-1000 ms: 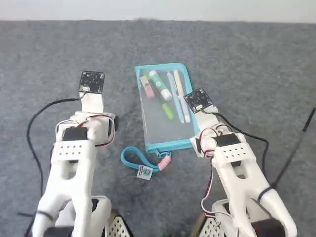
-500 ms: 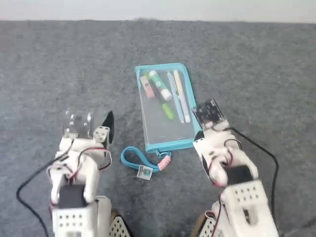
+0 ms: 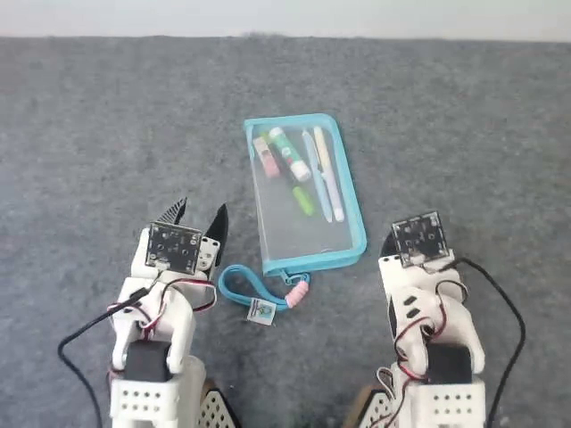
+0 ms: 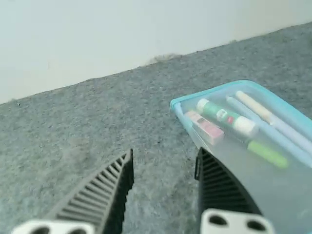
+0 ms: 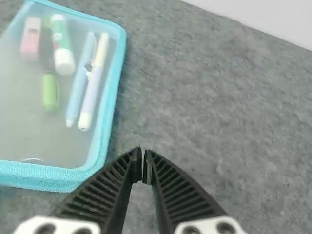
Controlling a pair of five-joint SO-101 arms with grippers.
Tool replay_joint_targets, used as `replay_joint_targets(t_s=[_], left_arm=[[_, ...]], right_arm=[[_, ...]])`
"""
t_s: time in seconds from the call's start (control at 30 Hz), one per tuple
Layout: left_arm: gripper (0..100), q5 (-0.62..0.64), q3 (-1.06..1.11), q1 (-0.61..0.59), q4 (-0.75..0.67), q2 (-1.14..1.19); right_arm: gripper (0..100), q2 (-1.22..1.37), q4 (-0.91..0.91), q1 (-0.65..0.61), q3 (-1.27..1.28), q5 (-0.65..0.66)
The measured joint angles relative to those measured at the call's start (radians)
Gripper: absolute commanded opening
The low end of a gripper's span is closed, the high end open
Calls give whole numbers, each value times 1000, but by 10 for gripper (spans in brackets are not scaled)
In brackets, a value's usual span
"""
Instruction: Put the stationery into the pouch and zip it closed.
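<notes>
Pouch [image 3: 299,234], holding the stationery [image 3: 308,174], lies mid-surface; likely soft, light, slippery, best pinched by its teal edge [image 3: 355,218]. Fingers of the left gripper [image 3: 201,214] gape open; those of the right gripper [image 5: 143,165] are closed on nothing.

From my end the light is soft and even across the grey surface [image 3: 89,107], bright with no dark corners. Shadows are faint, just a thin one along the edge of the pouch [image 3: 303,234] (its clear face shows a milky sheen, no hard glare). The wall [image 4: 146,29] reads pale and flat.
</notes>
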Motion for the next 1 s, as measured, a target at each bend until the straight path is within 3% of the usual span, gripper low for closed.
replay_joint_targets(t_s=[0.23,0.7,1.0], left_arm=[[192,0,18,-37,-18,0],[192,0,18,-43,460,0],[192,0,18,-43,509,0]], right_arm=[[6,-20,0,0,74,0],[6,-20,146,3,95,0],[6,-20,351,3,95,0]])
